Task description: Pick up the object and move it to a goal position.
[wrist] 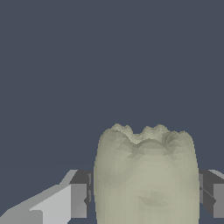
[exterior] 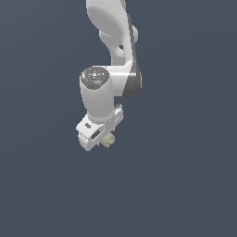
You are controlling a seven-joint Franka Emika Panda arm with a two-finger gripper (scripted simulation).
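while clamped on the object (wrist: 146, 175), gripper (exterior: 105, 139) hangs under the white arm (exterior: 113, 55), pointing down.
pale yellowish-beige, lumpy-topped, wedged between the two fingers (wrist: 78, 199) with a pad pressed on each side in the wrist view; seen in the exterior view only as a small bit (exterior: 109, 140) poking out beneath the white gripper body, against a plain dark blue-grey backdrop (exterior: 185, 185).

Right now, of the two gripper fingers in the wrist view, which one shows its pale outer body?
The finger on the side opposite the shorter dark one; the object sits between them.
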